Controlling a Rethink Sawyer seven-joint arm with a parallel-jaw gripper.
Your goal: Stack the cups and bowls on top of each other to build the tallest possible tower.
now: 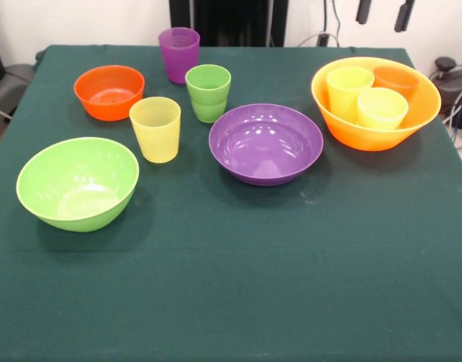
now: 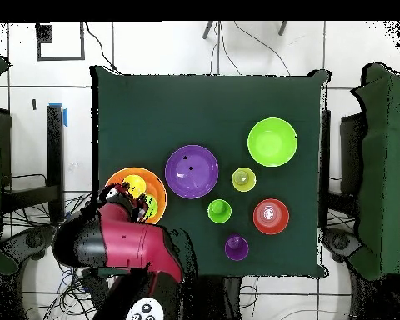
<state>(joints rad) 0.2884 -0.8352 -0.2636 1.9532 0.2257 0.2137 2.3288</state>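
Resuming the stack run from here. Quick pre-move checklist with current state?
1. Base ready: big orange bowl upright on the table, but three cups sit inside it. Not ok as a clear base.
2. Loose cups upright: purple cup, green cup, ribbed yellow cup. Ok.
3. Other bowls upright and apart: purple bowl, lime bowl, small orange bowl. Ok.
4. Claw state: hidden under the arm in the overhead view. Open and empty in the front view.
5. Arm position: over the big orange bowl in the overhead view. Ok.
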